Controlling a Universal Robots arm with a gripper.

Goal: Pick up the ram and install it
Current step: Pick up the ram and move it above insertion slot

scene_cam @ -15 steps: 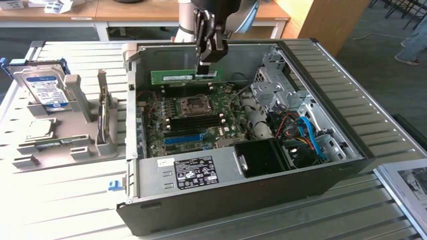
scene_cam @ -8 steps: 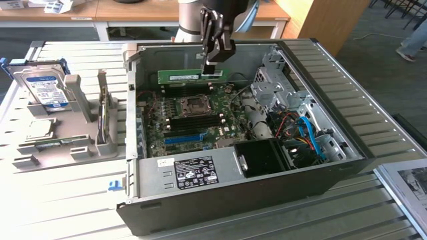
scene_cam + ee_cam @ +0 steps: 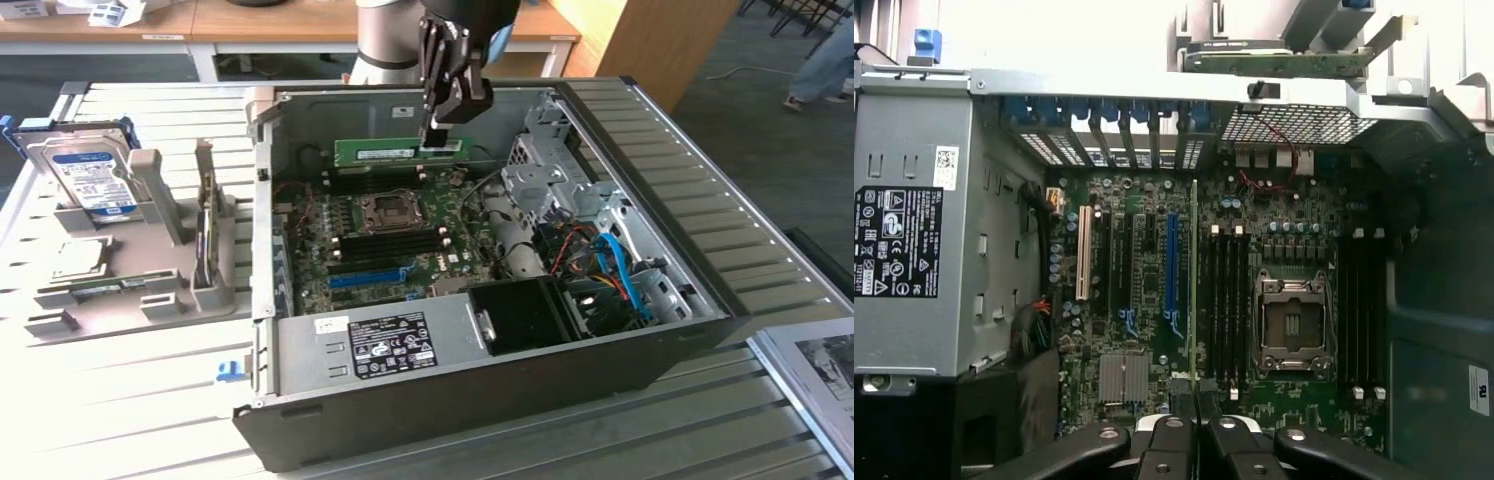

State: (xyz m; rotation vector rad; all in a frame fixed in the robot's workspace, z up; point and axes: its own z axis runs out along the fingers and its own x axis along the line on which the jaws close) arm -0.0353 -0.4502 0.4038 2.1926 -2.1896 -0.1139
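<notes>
Ram [image 3: 398,152]: clamped at one end in narrow-set gripper [image 3: 438,142], hung long edge down, parallel w/ DIMM slots [image 3: 1226,300], prob. so it seats straight.

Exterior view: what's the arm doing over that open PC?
The arm's gripper is shut on the ram, a green stick, and holds it over the motherboard inside the open computer case. The ram looks not yet seated in a slot. A hard drive stands in a grey holder on the exterior view's left.
</notes>
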